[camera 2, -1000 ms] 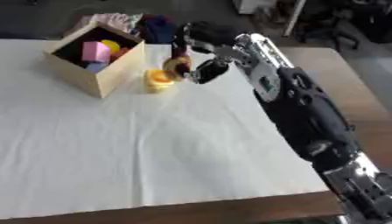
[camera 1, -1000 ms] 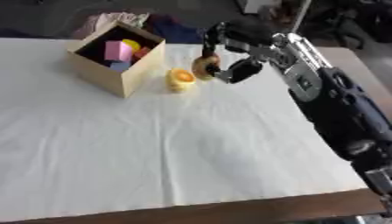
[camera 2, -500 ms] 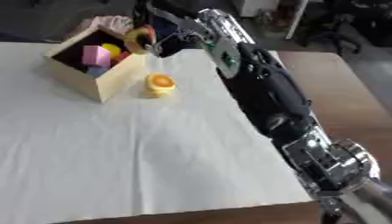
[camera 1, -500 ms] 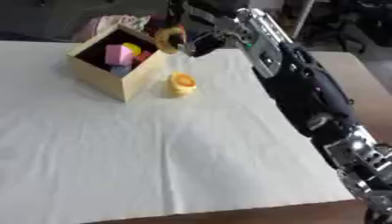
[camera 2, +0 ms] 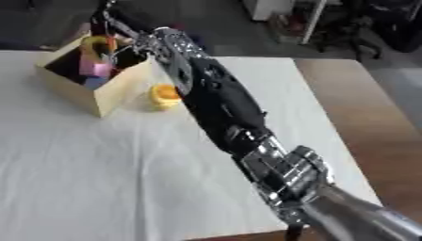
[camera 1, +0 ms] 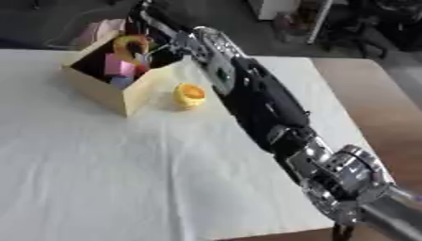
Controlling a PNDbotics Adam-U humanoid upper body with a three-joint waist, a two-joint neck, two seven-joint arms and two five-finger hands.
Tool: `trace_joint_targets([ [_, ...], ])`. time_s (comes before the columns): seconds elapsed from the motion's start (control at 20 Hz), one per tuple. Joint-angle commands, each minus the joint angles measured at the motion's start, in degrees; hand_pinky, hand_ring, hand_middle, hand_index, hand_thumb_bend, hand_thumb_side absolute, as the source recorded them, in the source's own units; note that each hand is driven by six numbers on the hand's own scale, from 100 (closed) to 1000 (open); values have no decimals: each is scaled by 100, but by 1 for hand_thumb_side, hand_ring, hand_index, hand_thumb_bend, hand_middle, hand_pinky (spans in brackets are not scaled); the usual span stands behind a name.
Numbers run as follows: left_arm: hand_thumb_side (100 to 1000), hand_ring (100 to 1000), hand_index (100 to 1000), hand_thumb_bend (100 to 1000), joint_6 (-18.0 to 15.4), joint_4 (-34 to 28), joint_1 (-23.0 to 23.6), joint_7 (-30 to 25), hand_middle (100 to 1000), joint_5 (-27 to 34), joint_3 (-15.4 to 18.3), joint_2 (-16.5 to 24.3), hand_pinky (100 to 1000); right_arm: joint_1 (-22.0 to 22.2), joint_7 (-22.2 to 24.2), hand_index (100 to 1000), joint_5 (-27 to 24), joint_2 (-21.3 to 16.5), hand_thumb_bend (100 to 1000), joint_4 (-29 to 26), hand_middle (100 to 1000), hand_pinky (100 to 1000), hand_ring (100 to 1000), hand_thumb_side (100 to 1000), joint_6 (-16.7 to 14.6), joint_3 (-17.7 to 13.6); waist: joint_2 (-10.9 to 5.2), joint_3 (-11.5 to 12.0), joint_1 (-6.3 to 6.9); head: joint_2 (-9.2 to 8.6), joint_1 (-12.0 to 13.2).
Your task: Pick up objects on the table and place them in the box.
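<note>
Box [camera 1: 99,89], open-topped, tan cardboard, stands on the white cloth-covered table [camera 1: 124,179] toward its far left part, one corner turned toward the robot. Inside it lie a pink block [camera 1: 118,68] and a bluish piece [camera 1: 121,81] below that; other contents are too dark to make out.

Right arm [camera 1: 255,99], black with silver joints, reaches from the near right edge of the table diagonally up to the box. Right hand [camera 1: 158,29] is over the box's open top, at its far right side. A yellow-brown rounded object [camera 1: 132,44] shows at the hand's fingers, above the box interior; the fingers appear curled about it, though the exact contact is blurred. Whether this object touches the box contents cannot be told.

Yellow rounded object with an orange top [camera 1: 189,95] sits on the cloth just beside the box, off its right wall, close to but not touching the arm passing beside it.

Pinkish bundle of cloth [camera 1: 101,29] lies beyond the box, at its far side, off the table.
</note>
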Motion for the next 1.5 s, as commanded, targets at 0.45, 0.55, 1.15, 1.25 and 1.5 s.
trace_joint_targets([
  [0.45, 713, 610, 854, 100, 30, -182, -97, -69, 674, 51, -11, -26, 754, -131, -1055, 869, 1137, 257, 269, 629, 661, 734, 659, 442, 771, -199, 24, 117, 63, -106, -188],
  [0.55, 712, 610, 854, 100, 42, -171, -90, -61, 674, 59, -3, -35, 755, -122, -1020, 892, 1211, 232, 207, 626, 680, 739, 673, 471, 764, -249, 16, 90, 66, -109, -167],
  [1.15, 723, 611, 855, 100, 57, -136, 33, -41, 676, 13, 92, -15, 758, 81, 167, 952, 90, -561, 100, 317, 804, 779, 758, 462, 808, -276, -34, -92, 61, -72, 57],
  [1.25, 724, 611, 856, 100, 56, -136, 45, -35, 677, 3, 107, -13, 757, 142, 388, 958, 23, -660, 100, 302, 823, 785, 767, 481, 884, -237, -32, -106, 57, -74, 87],
  [1.5, 725, 611, 856, 100, 49, -139, 62, -18, 677, -14, 130, 1, 759, 294, 929, 970, 150, -808, 150, 314, 855, 802, 797, 558, 759, -132, -21, -129, 46, -73, 136],
])
